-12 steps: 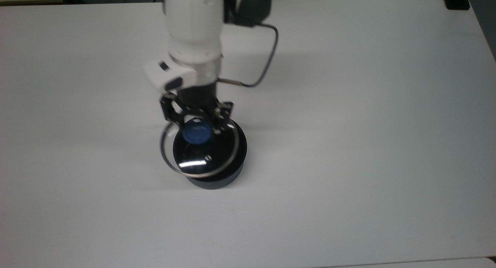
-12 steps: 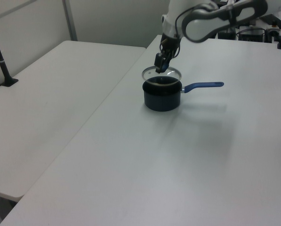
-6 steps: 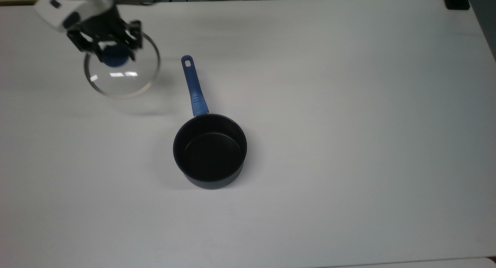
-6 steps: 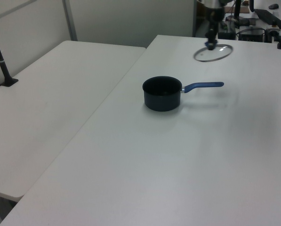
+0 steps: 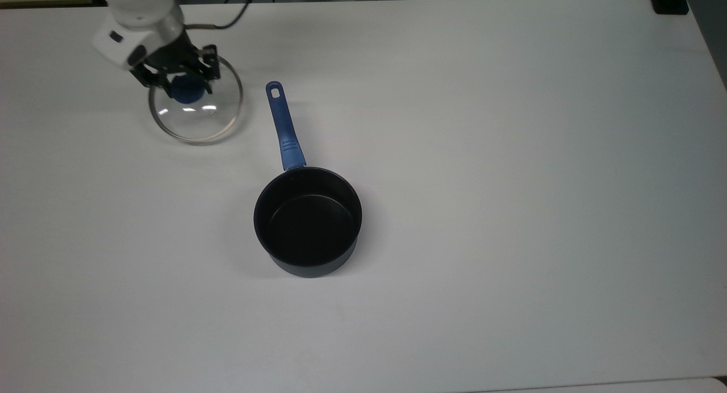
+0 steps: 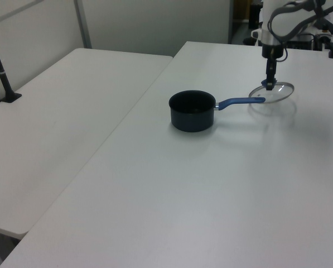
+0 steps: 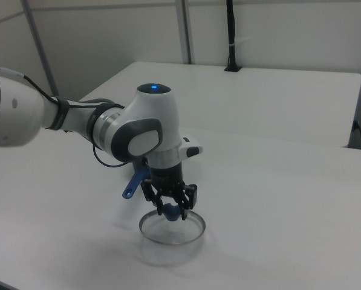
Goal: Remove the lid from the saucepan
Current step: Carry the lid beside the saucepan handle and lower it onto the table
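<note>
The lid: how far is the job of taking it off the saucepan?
Done: the saucepan stands open, black inside showing. In hand: the gripper holds the lid by its blue knob, off to the top view's upper left of the pan. Left: setting the lid down and letting go.

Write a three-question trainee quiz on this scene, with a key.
1. True or false: the lid sits on the saucepan.
2. What does the hand grip? A) the pan's handle B) the lid's blue knob C) nothing
3. In the top view, the pan's handle points toward the picture's ____.

Key: 1 false; 2 B; 3 top.
</note>
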Controlling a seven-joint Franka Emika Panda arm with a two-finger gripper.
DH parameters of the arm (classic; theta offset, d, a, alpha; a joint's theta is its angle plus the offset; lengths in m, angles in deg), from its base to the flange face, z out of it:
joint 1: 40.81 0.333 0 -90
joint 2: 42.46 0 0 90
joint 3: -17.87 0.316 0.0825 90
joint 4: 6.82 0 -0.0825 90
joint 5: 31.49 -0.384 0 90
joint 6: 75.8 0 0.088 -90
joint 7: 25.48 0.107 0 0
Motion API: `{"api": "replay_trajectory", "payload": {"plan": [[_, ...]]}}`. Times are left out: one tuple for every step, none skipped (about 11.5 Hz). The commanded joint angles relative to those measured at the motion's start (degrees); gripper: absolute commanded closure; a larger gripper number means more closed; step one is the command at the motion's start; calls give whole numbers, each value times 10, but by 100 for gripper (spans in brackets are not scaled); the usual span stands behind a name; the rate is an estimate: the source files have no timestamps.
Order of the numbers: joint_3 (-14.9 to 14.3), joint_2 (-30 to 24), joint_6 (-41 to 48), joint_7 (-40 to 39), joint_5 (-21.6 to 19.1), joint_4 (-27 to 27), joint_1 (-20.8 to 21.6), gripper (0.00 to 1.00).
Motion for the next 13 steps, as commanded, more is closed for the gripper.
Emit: {"api": "replay_trajectory", "payload": {"plan": [[0, -2, -54, 69, 0, -27, 30, 49], [0, 3, -64, 76, 0, -31, 37, 48], [0, 5, -65, 83, 0, -30, 37, 44], [-1, 5, -59, 90, 0, -30, 35, 34], [-1, 4, -52, 102, 0, -27, 30, 4], [-1, 2, -38, 113, 0, -24, 29, 0], [0, 2, -19, 114, -1, -10, 28, 0], [-1, -1, -3, 113, 0, -2, 26, 0], [-1, -5, 0, 113, 0, 4, 24, 0], [-2, -18, 11, 112, 0, 18, 11, 0], [-2, -25, 45, 113, 0, 45, 5, 0], [-2, -29, 88, 114, -1, 81, 3, 0], [-2, -35, 133, 117, -3, 123, 3, 0]]}}
